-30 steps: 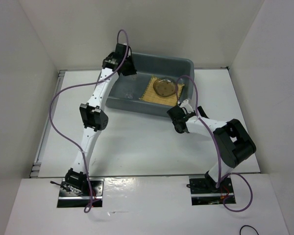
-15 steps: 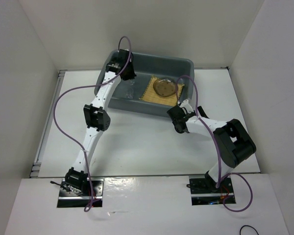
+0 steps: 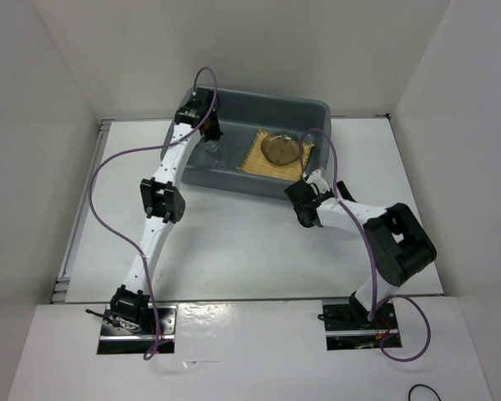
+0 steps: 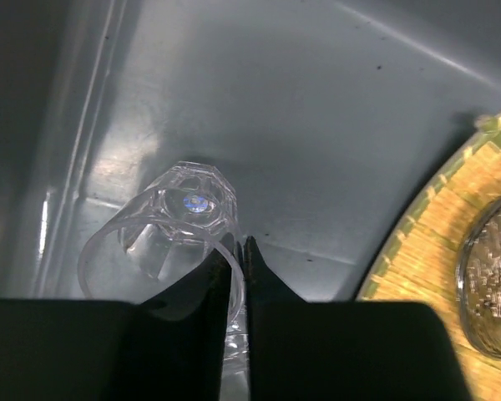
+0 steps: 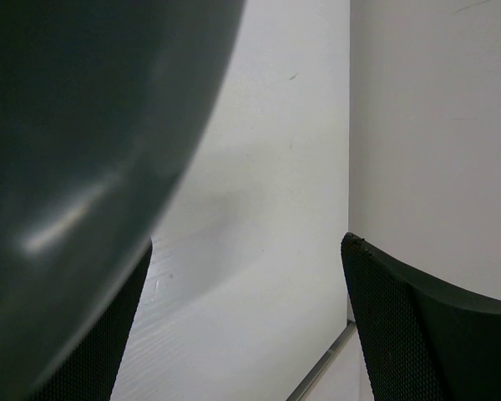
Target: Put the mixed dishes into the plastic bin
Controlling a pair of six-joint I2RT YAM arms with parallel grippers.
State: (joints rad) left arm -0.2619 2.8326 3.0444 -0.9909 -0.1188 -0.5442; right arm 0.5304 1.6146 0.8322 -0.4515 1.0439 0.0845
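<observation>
The dark grey plastic bin (image 3: 267, 98) stands at the back of the table. Inside it a tan woven mat (image 3: 265, 160) lies flat with a round transparent plate (image 3: 281, 149) on top. My left gripper (image 3: 210, 132) reaches down into the bin's left end. In the left wrist view its fingers (image 4: 236, 244) pinch the rim wall of a small clear cup (image 4: 188, 207), which lies against the bin floor (image 4: 317, 125). The mat (image 4: 426, 251) and plate (image 4: 494, 284) show at the right there. My right gripper (image 3: 304, 215) sits open outside the bin's front wall (image 5: 67, 125), fingers (image 5: 246, 276) wide and empty.
White walls enclose the table on three sides. A metal rail (image 3: 82, 209) runs along the left edge. Purple cables loop from both arms. The right arm's elbow (image 3: 401, 242) is folded over the table's right side.
My left gripper has moved left and down inside the bin with the cup, bringing it to the floor. Its fingers have eased slightly. The right arm has not moved.
</observation>
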